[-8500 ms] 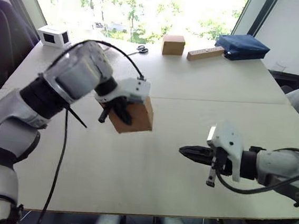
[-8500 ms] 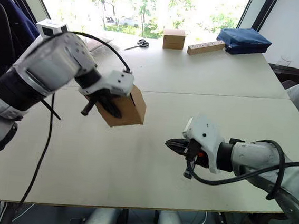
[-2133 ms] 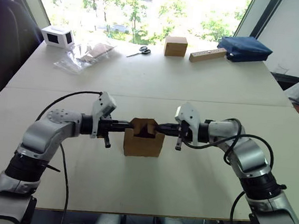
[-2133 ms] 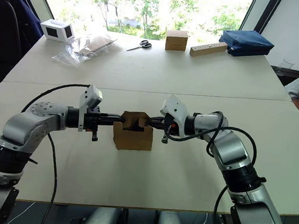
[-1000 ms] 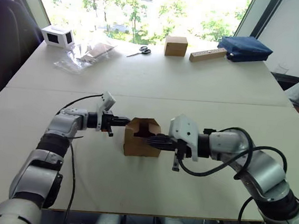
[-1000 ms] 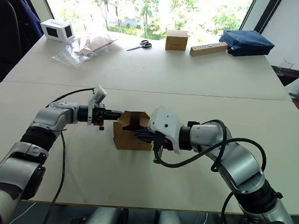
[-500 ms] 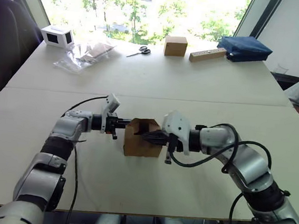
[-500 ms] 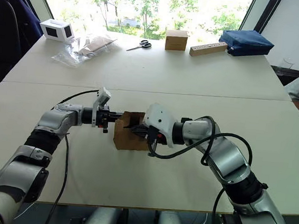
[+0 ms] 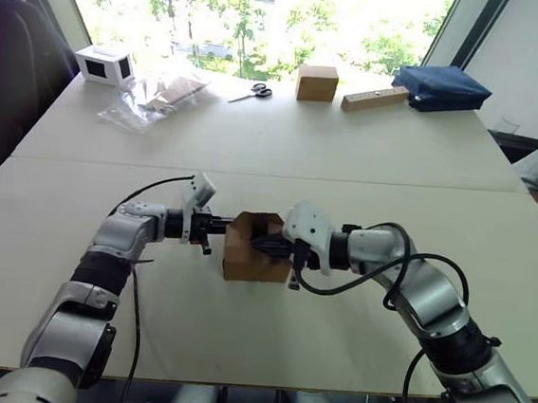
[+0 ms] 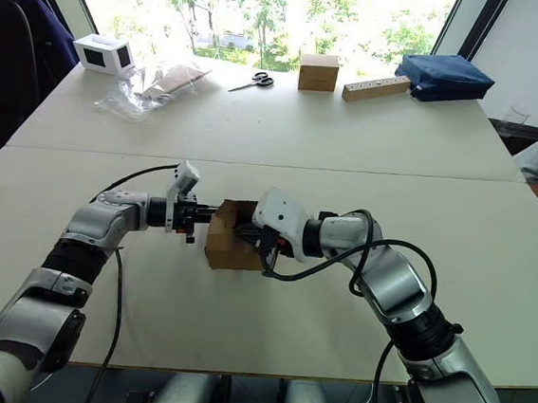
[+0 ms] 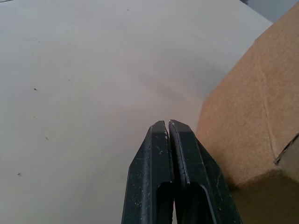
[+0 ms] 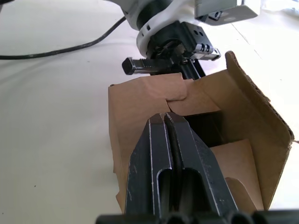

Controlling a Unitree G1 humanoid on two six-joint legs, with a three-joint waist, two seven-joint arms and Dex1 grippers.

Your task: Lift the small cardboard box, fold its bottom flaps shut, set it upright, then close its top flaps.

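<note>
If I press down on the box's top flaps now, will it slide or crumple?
The small cardboard box looks empty, so probably light and apt to slide. Its thin flaps probably bend easily. The shut left gripper beside its wall may brace it.

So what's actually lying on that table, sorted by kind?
Cardboard boxes: 2, the small cardboard box and a tan cube
White box: 1
Scissors: 1
Plastic bag: 1
Wooden block: 1
Blue pouch: 1
Total: 7
</note>
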